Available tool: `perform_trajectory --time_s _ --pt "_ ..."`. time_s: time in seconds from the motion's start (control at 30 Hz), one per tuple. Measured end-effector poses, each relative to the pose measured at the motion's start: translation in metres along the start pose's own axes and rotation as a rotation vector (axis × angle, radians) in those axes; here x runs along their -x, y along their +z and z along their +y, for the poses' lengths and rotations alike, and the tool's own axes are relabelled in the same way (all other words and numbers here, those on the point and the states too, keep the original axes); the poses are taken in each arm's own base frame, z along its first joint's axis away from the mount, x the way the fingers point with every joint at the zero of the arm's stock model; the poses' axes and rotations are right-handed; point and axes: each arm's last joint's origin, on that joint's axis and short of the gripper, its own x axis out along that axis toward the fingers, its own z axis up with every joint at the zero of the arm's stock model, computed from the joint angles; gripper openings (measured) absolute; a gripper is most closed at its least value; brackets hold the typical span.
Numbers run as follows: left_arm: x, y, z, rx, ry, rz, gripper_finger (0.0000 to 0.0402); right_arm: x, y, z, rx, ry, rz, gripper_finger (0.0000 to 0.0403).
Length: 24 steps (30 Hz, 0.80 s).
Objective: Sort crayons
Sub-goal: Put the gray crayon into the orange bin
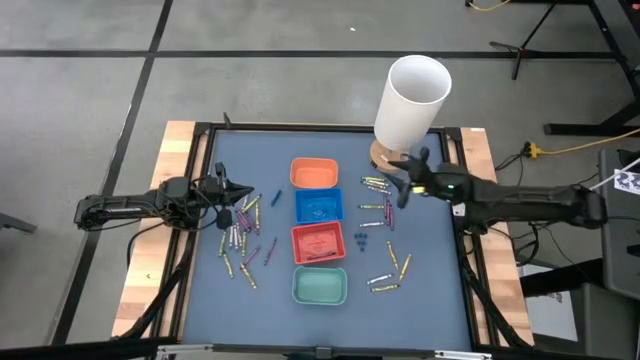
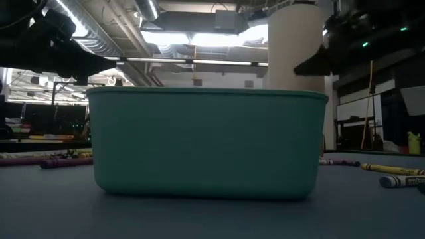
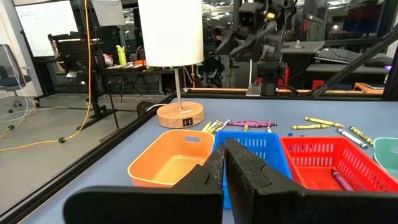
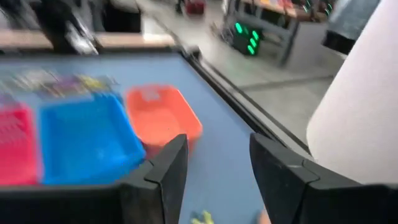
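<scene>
High view shows the crayons (image 1: 243, 232) as thin short sticks scattered on the blue worktop (image 1: 200, 300) in two loose groups, one on each side of a column of four small trays. The group by the left gripper (image 1: 228, 193) is mostly purple and yellow, its sticks lying at mixed angles, many roughly along the column's line and some slanted. The group on the other side is mostly yellow, with several lying crosswise, long axes pointing toward the trays, and a few slanted nearer the green tray (image 1: 320, 286); small blue bits sit beside the red tray (image 1: 318, 243). At least one purple crayon lies inside the red tray, seen in the left wrist view. Which end of any stick is the tip is too small to tell. The left gripper's jaws are clenched together with nothing between them, above the worktop near its group. The right gripper (image 1: 403, 180) hangs beside the lamp's wooden base (image 1: 380, 155) under the white shade (image 1: 410, 98), its jaws partly open and holding nothing. From the low view the green tray blocks most of the worktop, leaving only a few crayons visible at either edge.
</scene>
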Motion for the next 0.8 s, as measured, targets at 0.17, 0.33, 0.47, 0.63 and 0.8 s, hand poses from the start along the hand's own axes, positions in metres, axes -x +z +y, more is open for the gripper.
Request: perform_trajectory --time_s 0.17,0.33,0.47,0.63,0.8 --pt "0.0 0.0 0.0 0.0 0.0 0.0 0.0 -0.027 -0.002 0.006 0.099 -0.067 0.128 0.0174" --pt "0.0 0.0 0.0 0.0 0.0 0.0 0.0 -0.052 -0.009 0.012 0.172 -0.099 0.238 0.0174" --pt "0.0 0.0 0.0 0.0 0.0 0.0 0.0 -0.067 -0.016 0.017 0.248 -0.125 0.312 0.0174" --pt "0.0 0.0 0.0 0.001 0.001 0.0 0.0 -0.078 -0.027 0.021 0.296 -0.12 0.378 0.0174" --pt "0.0 0.0 0.0 0.002 -0.001 0.0 0.0 -0.08 -0.036 0.024 0.29 -0.04 0.43 0.0174"
